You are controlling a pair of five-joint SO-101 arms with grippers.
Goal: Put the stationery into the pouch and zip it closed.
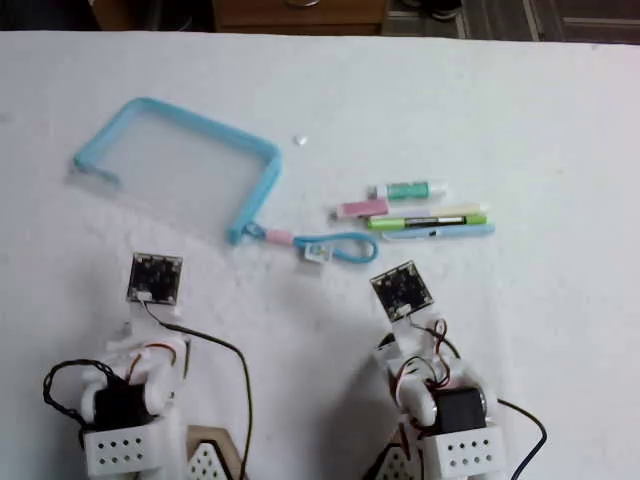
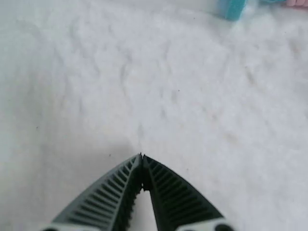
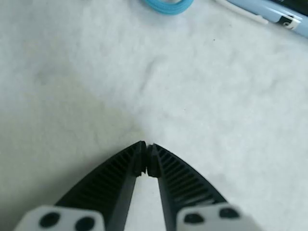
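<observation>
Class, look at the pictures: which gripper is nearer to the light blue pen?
Right. The right gripper, shut, sits just short of the light blue pen; the left gripper, also shut, is farther off, by the pouch corner.

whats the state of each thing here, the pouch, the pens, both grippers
clear pouch with blue zip edging, flat on the white table, nothing inside, zip open or shut unclear
green and white tube, lying outside the pouch
pink stick, lying outside the pouch
green and yellow pen, lying outside the pouch
light blue pen, lying outside the pouch
left gripper, shut, empty
right gripper, shut, empty
</observation>
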